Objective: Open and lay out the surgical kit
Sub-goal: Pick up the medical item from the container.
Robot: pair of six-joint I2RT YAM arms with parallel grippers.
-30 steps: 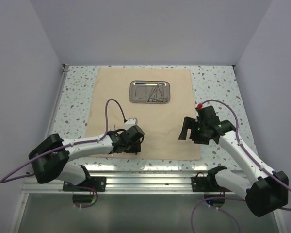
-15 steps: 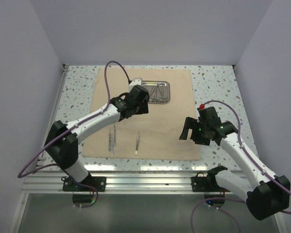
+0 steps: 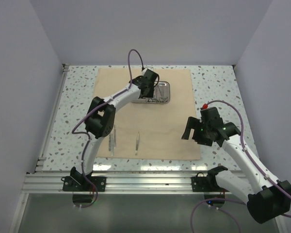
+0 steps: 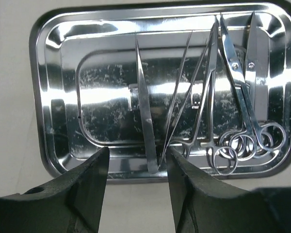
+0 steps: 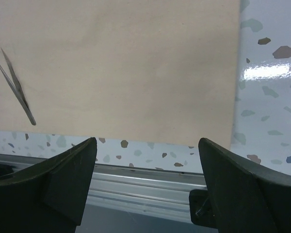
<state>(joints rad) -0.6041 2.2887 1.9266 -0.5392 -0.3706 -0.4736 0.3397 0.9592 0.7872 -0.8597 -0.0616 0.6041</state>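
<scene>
starting at the near side: a metal rail (image 3: 145,182) runs along the table (image 3: 218,87) edge, and just a thin strip of speckled top shows before the cloth (image 3: 160,121) begins. cloth is spread flat, edges straight, its far edge nearly at the back wall.

three instruments (image 3: 112,139) lie on the cloth by its near edge, left of centre, side by side but apart, all pointing away from the arms.

right gripper (image 5: 145,144) hovers over the cloth's near right corner, fingers spread wide, holding nothing. its camera shows the cloth's right edge and near edge meeting below it, with speckled table to the right.

from there it's a wide stretch of bare cloth up to the tray (image 3: 167,92), which sits centred near the cloth's far edge, cloth margin on both sides.

left gripper (image 4: 137,153) hangs over the tray's near rim, fingers partly spread, gripping nothing. inside the tray are thin tweezers and ring-handled scissors (image 4: 237,82), bunched toward one end, the other end bare steel.

plain pale walls (image 3: 150,29) box in the table on three sides.
</scene>
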